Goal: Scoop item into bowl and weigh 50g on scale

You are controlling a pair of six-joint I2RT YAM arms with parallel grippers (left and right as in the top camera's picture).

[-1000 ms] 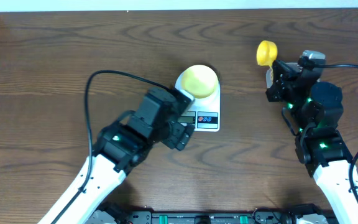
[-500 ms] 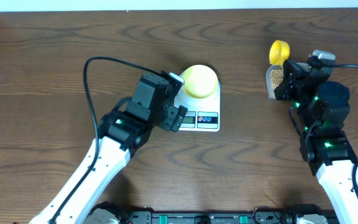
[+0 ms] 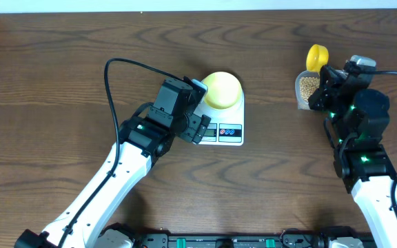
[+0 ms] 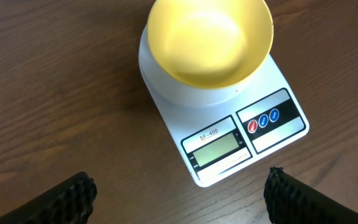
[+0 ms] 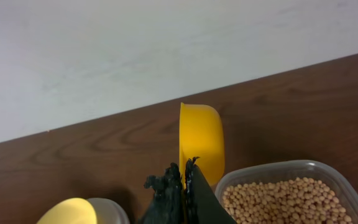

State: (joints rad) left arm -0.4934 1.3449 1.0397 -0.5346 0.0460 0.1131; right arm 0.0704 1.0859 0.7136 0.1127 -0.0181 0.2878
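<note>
The pale yellow bowl [image 3: 221, 89] stands empty on the white scale [image 3: 230, 132]; the left wrist view shows the bowl [image 4: 210, 37] and the scale's display [image 4: 216, 149]. My left gripper [image 3: 200, 109] hovers open at the scale's left front edge, jaws wide apart [image 4: 180, 186], holding nothing. At the far right, my right gripper [image 3: 326, 72] is shut on the handle of a yellow scoop [image 3: 316, 56], which sticks up on edge [image 5: 201, 140] beside the beans [image 5: 284, 202]. The beans [image 3: 307, 86] lie in a clear tub.
The clear plastic tub [image 5: 278, 168] stands on the table's right side, well clear of the pale wall. Black cables trail from both arms over the dark wood table [image 3: 60, 76]. The bowl [image 5: 73, 211] shows at the right wrist view's lower left.
My right gripper carried the scoop a little to the right. My left arm swung back toward the scale's left side, still open.
</note>
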